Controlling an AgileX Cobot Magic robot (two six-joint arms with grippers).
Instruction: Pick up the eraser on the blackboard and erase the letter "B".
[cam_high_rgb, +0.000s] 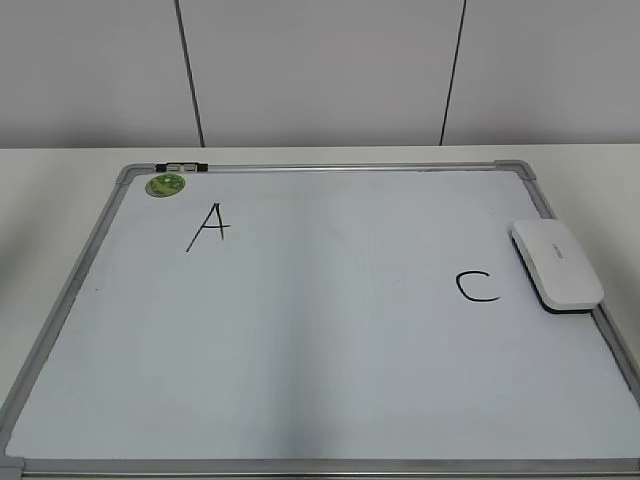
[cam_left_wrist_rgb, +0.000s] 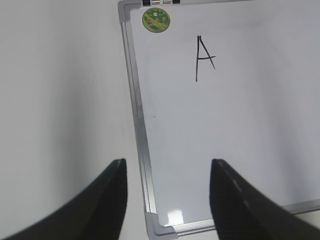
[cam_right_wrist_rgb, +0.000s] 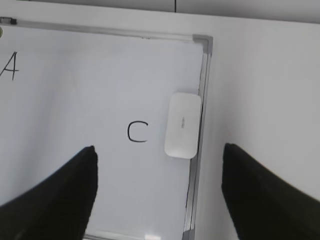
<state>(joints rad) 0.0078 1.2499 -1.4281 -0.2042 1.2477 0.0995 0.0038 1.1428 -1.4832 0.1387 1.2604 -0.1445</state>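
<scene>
Eraser (cam_high_rgb: 557, 263) lies at right edge of blackboard (cam_high_rgb: 300, 380), against the frame, just right of the black "C" (cam_high_rgb: 477, 286); black "A" (cam_high_rgb: 208, 226) and green magnet (cam_high_rgb: 166, 184) sit top-left. No "B" visible between them. Left gripper (cam_left_wrist_rgb: 167, 200) and right gripper (cam_right_wrist_rgb: 159, 190) hover above the board, jaws spread apart, holding nothing.

Bench (cam_high_rgb: 60, 180): white, smooth, matte surface, extending to the left and right edges of the exterior view. Rear edge meets the wall (cam_high_rgb: 320, 70) in a straight horizontal line. Wall: pale grey panels, plain, divided by two thin dark vertical seams (cam_high_rgb: 190, 70), one left of centre and one right of centre, both leaning slightly. Light: even and diffuse, with soft shadows only. Floor and windows are out of view.
</scene>
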